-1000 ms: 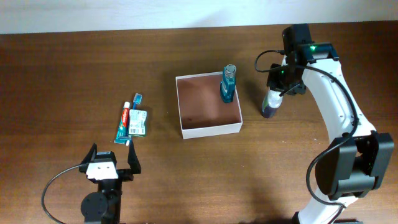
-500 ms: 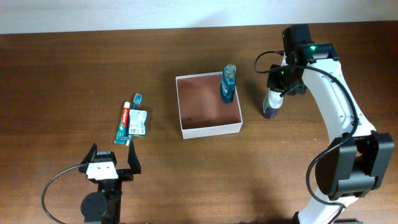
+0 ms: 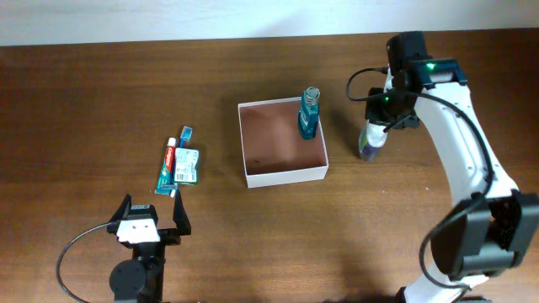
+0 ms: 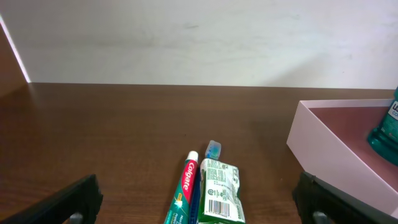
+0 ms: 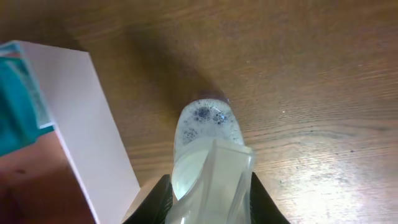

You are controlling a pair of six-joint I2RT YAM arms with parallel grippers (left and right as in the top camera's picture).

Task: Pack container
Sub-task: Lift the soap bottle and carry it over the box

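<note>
Across the whole scene a dark brown, wood-grained tabletop [image 3: 101, 101] carries everything, and a plain white wall [image 4: 199, 37] rises behind its far edge. Towards the left edge lies a red, white and green toothpaste tube [image 4: 185, 190] printed "Colgate". Touching its right side is a green packet [image 4: 219, 190] with a barcode and print too small to read. A blue-headed toothbrush [image 4: 213, 148] pokes out beyond them. The container [image 3: 284, 174] sits near the middle of the tabletop. It is a square, shallow box with thin white walls and a reddish-brown floor. A teal bottle [image 3: 307, 118] stands upright in its far right corner; its white lettering is cut off and unreadable. Just beside the container's right wall, outside it, the right end effector [image 3: 375, 126] grips a clear bottle [image 5: 205, 134] of bubbly liquid from above, its jaws closed on the bottle's upper part. By the near edge on the left, the left end effector [image 3: 153, 212] has its jaws spread wide and holds nothing.
</note>
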